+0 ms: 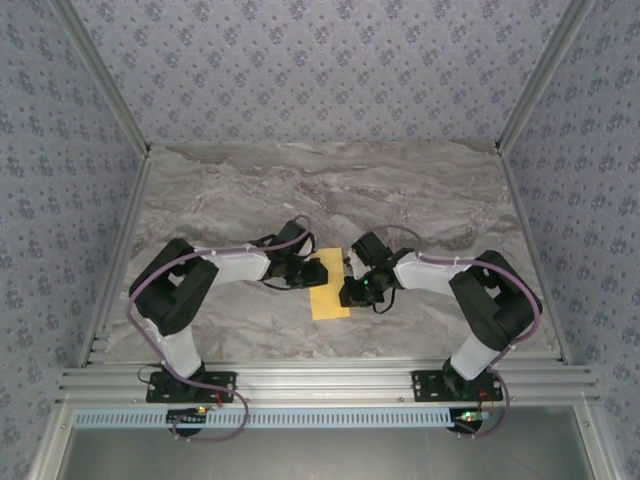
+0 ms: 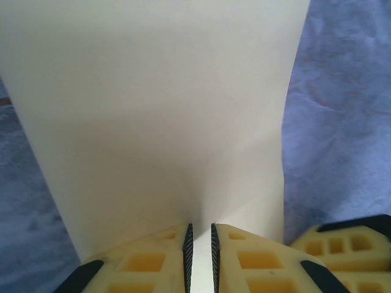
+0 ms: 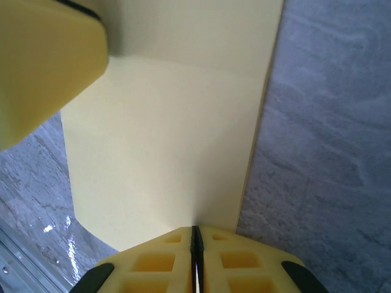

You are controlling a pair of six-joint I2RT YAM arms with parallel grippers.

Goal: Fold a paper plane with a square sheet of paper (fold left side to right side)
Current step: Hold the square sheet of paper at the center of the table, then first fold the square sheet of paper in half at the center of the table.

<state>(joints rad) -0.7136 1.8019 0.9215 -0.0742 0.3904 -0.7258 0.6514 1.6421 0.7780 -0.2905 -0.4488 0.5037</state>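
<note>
The yellow-orange sheet of paper (image 1: 330, 296) lies on the marble table between the two arms, as an upright rectangle with a flap doubled over it. My left gripper (image 1: 318, 270) is at its upper left edge. In the left wrist view the jaws (image 2: 200, 244) stand a narrow gap apart, with the pale paper (image 2: 159, 122) running under and into that gap. My right gripper (image 1: 350, 290) is at the sheet's right edge. In the right wrist view its pads (image 3: 195, 250) are pressed together on the edge of the paper (image 3: 165, 152).
The marble tabletop (image 1: 330, 190) stretches away behind the paper. Aluminium rails (image 1: 320, 385) run along the near edge and patterned walls close in the sides. A yellow finger of the left gripper (image 3: 49, 61) hangs over the sheet's left edge.
</note>
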